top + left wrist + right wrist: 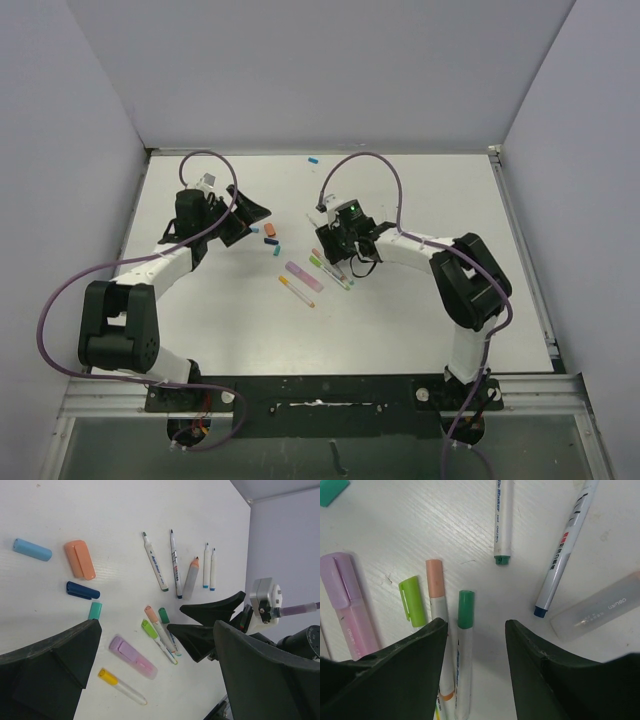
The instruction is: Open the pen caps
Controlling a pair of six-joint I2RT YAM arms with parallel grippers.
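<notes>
**Top view.** Both arms reach from the lower edge across the white table (250, 330). The right fingers (345, 265) hang at frame centre over a cluster of pens. The left fingers (252, 220) sit up and to the left, just beside a group of loose caps.

**Right wrist view.** The right fingers (475, 625) stand parted and grip nothing. The green-capped pen (465, 605) lies on the table in the gap between them, closer to the finger on the left of the frame. To its left lie, in order, a salmon-capped pen (435, 577), a light-green-capped pen (412, 602) and a capped lilac highlighter (345, 600). Higher in the frame lie two uncapped markers, a green-tipped marker (502, 520) and a blue-tipped marker (565, 550). A translucent grey barrel (600, 612) lies at the right.

**Left wrist view.** The left fingers (156, 630) are spread wide and hold nothing. A yellow-capped pen (120, 685) lies at lower centre. Four caps lie off their pens at the upper left: the teal cap (95, 610), dark blue cap (82, 590), orange cap (80, 559) and light blue cap (32, 549). Two thin blue-ended pens (207, 565) lie side by side at the upper right.

**Top view, far edge.** One lone blue cap (313, 158) lies apart from the rest, near the top of the table.
</notes>
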